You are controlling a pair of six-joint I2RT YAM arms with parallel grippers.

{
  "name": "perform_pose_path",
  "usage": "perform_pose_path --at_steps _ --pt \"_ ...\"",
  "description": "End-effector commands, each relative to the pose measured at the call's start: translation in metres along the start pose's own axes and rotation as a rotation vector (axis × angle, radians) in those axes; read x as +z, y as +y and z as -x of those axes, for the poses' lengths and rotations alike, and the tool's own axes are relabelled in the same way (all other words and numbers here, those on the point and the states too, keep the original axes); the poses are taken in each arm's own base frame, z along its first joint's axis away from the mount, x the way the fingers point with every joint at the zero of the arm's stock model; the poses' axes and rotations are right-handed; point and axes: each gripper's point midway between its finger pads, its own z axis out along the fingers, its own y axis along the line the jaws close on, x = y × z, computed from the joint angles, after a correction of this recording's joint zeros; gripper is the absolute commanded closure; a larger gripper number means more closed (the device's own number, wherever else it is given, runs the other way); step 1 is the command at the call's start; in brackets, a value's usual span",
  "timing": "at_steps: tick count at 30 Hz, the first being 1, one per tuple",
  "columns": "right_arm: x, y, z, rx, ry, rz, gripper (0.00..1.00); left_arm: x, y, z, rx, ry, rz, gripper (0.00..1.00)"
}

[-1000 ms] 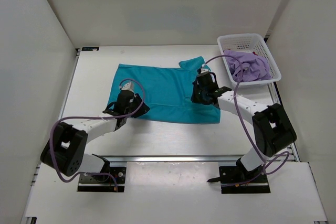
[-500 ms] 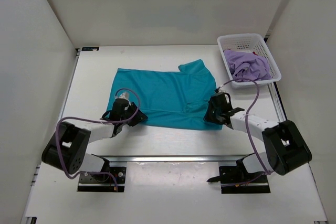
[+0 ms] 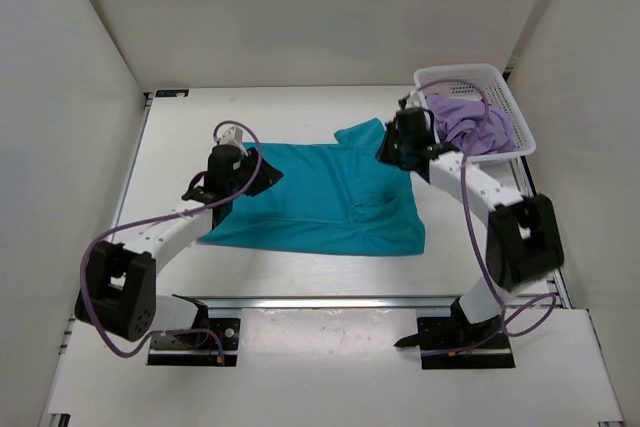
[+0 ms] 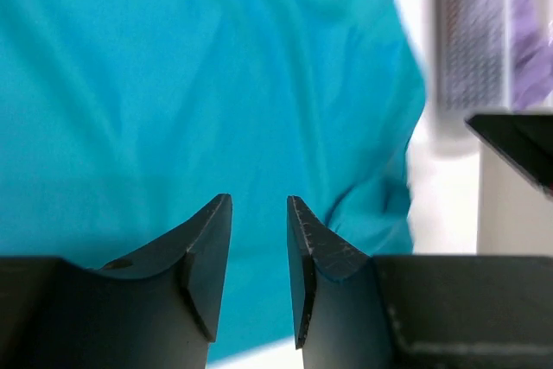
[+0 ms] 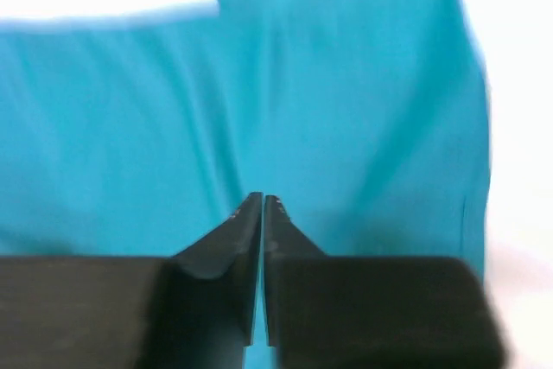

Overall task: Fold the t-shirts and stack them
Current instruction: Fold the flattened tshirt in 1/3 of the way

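From above, the teal shirt (image 3: 320, 197) is lying spread across the worktop (image 3: 175, 152) with its far right sleeve rumpled. The left fingers (image 3: 255, 175) are hovering over its upper left corner and the right fingers (image 3: 392, 150) over that rumpled sleeve, close beside the basket (image 3: 465, 73) holding the lavender shirt (image 3: 470, 127). No red shirt is showing. With the right arm working so near the basket, a wide swing risks knocking its rim or catching the cable on it. From the left wrist, the left fingers (image 4: 207, 257) are standing partly open with nothing between them, over creased teal cloth. Closing there would likely be bunching the fabric rather than lifting a clean edge. From the right wrist, the right fingers (image 5: 246, 239) are all but closed, showing only a hairline slit with nothing visibly gripped, above flat teal cloth. Fingers this narrow may be skidding over the fabric instead of taking it, dragging the shirt askew and leaving any fold crooked.
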Motion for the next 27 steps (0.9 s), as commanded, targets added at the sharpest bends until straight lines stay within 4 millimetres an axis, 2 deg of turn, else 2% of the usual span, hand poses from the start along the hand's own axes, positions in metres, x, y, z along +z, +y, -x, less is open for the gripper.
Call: perform_pose_path --at_steps 1,2,3,4,5,6,7,8,9,10,11,12,13,14,15,16,17,19,21,23,24,26,27 --pt "0.046 0.001 0.059 -0.062 -0.075 -0.005 1.00 0.015 0.000 0.024 -0.029 -0.023 -0.015 0.58" --pt "0.051 0.008 0.087 -0.069 -0.114 0.026 0.99 0.018 0.001 0.028 -0.046 -0.021 -0.021 0.58" --pt "0.063 0.012 0.098 -0.082 -0.116 0.030 1.00 0.020 0.003 0.030 -0.058 -0.023 -0.020 0.58" --pt "0.081 0.001 0.104 -0.076 -0.115 0.000 1.00 0.021 0.003 0.030 -0.063 -0.019 -0.025 0.58" --pt "0.084 0.005 0.127 -0.100 -0.154 -0.001 1.00 0.023 0.005 0.028 -0.064 -0.021 -0.018 0.58" --pt "0.100 0.001 0.133 -0.097 -0.131 -0.017 1.00 0.024 0.004 0.028 -0.057 -0.021 -0.017 0.59" --pt "0.120 -0.011 0.124 -0.110 -0.087 -0.042 1.00 0.023 0.004 0.026 -0.051 -0.015 -0.019 0.58" --pt "0.122 -0.006 0.149 -0.109 -0.129 -0.033 1.00 0.025 0.006 0.022 -0.046 -0.011 -0.007 0.58" --pt "0.139 -0.010 0.152 -0.110 -0.106 -0.046 0.98 0.025 0.006 0.020 -0.039 -0.008 -0.007 0.58" --pt "0.160 -0.023 0.136 -0.109 -0.042 -0.074 0.96 0.026 0.009 0.021 -0.041 -0.012 -0.003 0.58" --pt "0.177 -0.025 0.145 -0.118 -0.048 -0.077 0.92 0.026 0.010 0.013 -0.041 0.007 -0.004 0.58" --pt "0.170 -0.017 0.171 -0.131 -0.087 -0.068 0.86 0.026 0.012 0.016 -0.050 0.003 -0.004 0.59" --pt "0.194 -0.033 0.143 -0.130 0.005 -0.103 0.82 0.027 0.012 0.012 -0.043 0.012 -0.005 0.59" --pt "0.205 -0.034 0.160 -0.140 -0.040 -0.116 0.74 0.027 0.012 0.013 -0.044 0.009 -0.004 0.58" --pt "0.197 -0.029 0.182 -0.139 -0.079 -0.111 0.67 0.027 0.011 0.013 -0.048 0.010 -0.009 0.58" --pt "0.212 -0.037 0.162 -0.122 -0.022 -0.115 0.63 0.026 0.009 0.013 -0.043 0.012 -0.015 0.58" --pt "0.212 -0.037 0.164 -0.108 -0.021 -0.086 0.63 0.027 0.013 0.012 -0.045 0.013 -0.004 0.59" --pt "0.221 -0.051 0.138 -0.076 0.046 -0.097 0.62 0.026 0.012 0.017 -0.050 0.002 -0.006 0.59" --pt "0.222 -0.053 0.134 -0.067 0.059 -0.101 0.62 0.029 0.012 0.015 -0.048 0.007 -0.004 0.59" --pt "0.219 -0.045 0.138 -0.075 0.058 -0.084 0.63 0.029 0.015 0.015 -0.056 0.006 0.000 0.59" --pt "0.219 -0.046 0.133 -0.082 0.071 -0.098 0.63 0.029 0.015 0.013 -0.056 0.015 0.000 0.59" --pt "0.222 -0.046 0.129 -0.091 0.079 -0.099 0.63 0.030 0.017 0.016 -0.057 0.001 0.008 0.59" --pt "0.221 -0.039 0.129 -0.098 0.079 -0.083 0.63 0.030 0.017 0.020 -0.057 -0.007 0.009 0.58"
